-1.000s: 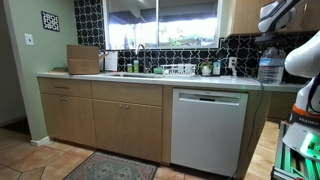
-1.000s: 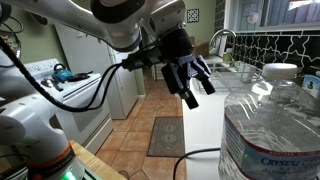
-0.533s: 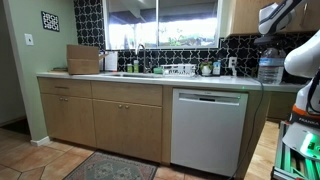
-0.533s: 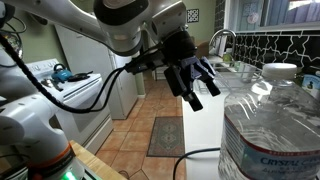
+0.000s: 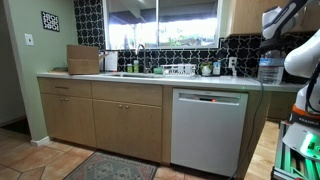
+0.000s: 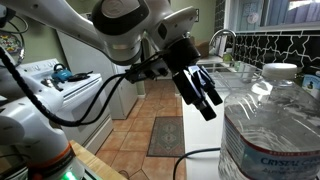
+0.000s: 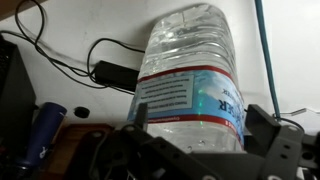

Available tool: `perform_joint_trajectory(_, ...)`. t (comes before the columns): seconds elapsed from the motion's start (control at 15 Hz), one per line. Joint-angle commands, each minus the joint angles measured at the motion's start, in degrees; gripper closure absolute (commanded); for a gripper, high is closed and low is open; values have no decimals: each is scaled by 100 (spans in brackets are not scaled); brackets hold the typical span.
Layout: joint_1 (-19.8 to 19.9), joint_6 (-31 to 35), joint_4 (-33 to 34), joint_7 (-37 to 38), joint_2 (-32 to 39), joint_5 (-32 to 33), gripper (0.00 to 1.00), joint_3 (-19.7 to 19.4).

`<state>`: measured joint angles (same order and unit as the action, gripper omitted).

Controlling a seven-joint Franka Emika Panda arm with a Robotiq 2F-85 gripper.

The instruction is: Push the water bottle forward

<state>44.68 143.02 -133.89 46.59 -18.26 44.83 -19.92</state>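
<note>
The arm [image 6: 118, 22] stretches across in an exterior view, its gripper [image 6: 203, 98] tilted downward, jaws spread wide apart.

The table [image 5: 215, 81] is a long, light kitchen counter. The water bottle [image 5: 269, 67] stands upright on it near one end. A cardboard box [image 5: 83, 59] stands at the opposite end, and a dish rack [image 5: 181, 70] sits near the middle. In the wrist view, a black adapter [image 7: 112, 73] with its cable lies on the white surface just beside the bottle.
</note>
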Motion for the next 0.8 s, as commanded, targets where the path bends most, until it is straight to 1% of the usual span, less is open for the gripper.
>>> perform_joint_trajectory(0.0, 16, 732, -136, -930, 195, -126, 0, -368)
perform_joint_trajectory(0.27, 48, 1089, -52, -1496, 540, -479, 0, -523)
perform_joint_trajectory(0.53, 31, 1469, 68, -1969, 977, -1356, 0, -532)
perform_joint_trajectory(0.73, 17, 1832, 293, -2468, 1342, -2009, 0, -577)
